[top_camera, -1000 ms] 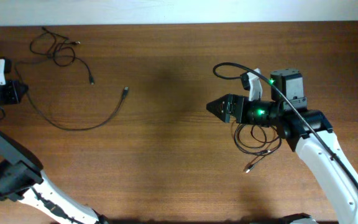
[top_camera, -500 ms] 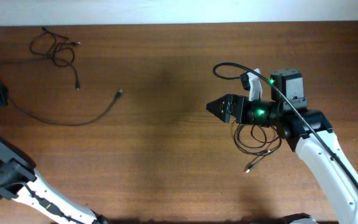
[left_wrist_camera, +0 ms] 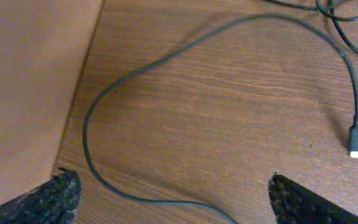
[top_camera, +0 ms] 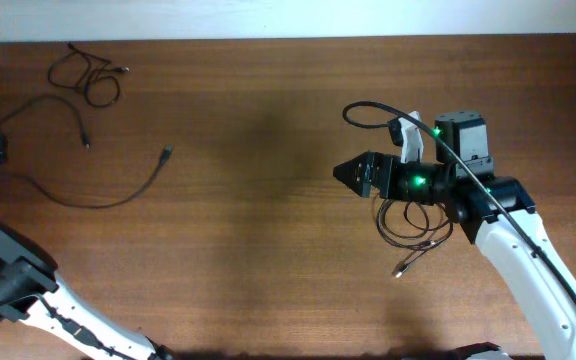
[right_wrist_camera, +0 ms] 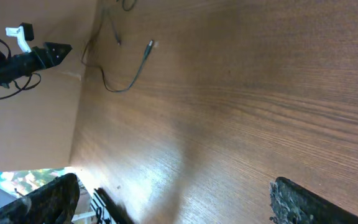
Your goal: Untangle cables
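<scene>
One strand [top_camera: 98,204] loose below wide, empty left gripper [left_wrist_camera: 173,183]; knot [top_camera: 88,78] beyond looks tangled, to do. Right gripper [top_camera: 348,172] wide, empty; coil [top_camera: 408,222] behind.

Brown wooden table [top_camera: 258,270], white wall [top_camera: 268,18]

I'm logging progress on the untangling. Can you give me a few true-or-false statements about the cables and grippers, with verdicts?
1. The left gripper and right gripper are both open. True.
2. The right gripper holds a cable. False: nothing is between its fingers, and it hangs over bare table.
3. A coil of cable lies by the right arm. True.
4. All cables sit in one bundle. False: a bundle lies at the far left, a loose strand lies near it, and the coil is apart on the right.
</scene>
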{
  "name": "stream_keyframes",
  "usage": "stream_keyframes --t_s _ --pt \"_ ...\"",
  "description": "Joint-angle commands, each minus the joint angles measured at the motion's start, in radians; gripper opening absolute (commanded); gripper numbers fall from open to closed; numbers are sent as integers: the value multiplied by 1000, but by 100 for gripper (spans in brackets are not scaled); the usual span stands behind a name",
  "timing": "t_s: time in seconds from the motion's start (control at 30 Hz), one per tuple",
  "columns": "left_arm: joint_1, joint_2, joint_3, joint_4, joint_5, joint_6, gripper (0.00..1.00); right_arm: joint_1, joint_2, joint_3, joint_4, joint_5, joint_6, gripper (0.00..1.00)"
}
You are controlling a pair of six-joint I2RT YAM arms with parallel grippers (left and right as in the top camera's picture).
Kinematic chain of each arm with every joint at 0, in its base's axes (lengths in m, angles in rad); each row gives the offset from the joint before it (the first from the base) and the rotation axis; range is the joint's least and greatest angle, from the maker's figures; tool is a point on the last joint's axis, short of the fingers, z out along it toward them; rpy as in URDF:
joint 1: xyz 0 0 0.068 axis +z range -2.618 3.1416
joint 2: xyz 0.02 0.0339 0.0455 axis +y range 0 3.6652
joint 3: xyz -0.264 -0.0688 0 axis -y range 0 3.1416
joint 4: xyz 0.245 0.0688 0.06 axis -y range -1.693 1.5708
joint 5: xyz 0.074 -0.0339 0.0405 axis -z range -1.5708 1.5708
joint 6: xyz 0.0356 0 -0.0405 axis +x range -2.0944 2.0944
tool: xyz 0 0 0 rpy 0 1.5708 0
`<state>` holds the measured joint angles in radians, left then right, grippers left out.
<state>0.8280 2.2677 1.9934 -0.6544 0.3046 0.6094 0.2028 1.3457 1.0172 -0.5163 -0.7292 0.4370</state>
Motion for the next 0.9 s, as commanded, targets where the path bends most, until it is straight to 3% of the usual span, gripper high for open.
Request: stream_keyframes --t_s 0.0,0.27,0.5,0.6,0.73,0.8,0.87 --pt "6 10 14 -37 -5 4 99 6 2 4 -2 9 -14 98" --pt "2 10 14 -114 11 4 99 6 2 4 -3 9 -14 98" --pt "-52 10 13 -163 349 4 99 6 2 4 -4 9 -14 98" --pt "-117 15 1 -158 292 5 99 6 2 4 -4 9 -14 98" --pt "-225 47 1 -150 100 -13 99 6 3 4 -5 13 -14 98" --pt "-272 71 1 -114 -6 -134 99 6 3 4 -5 13 -14 98" --pt "-305 82 1 -96 16 -214 99 6 3 4 -6 13 -14 98"
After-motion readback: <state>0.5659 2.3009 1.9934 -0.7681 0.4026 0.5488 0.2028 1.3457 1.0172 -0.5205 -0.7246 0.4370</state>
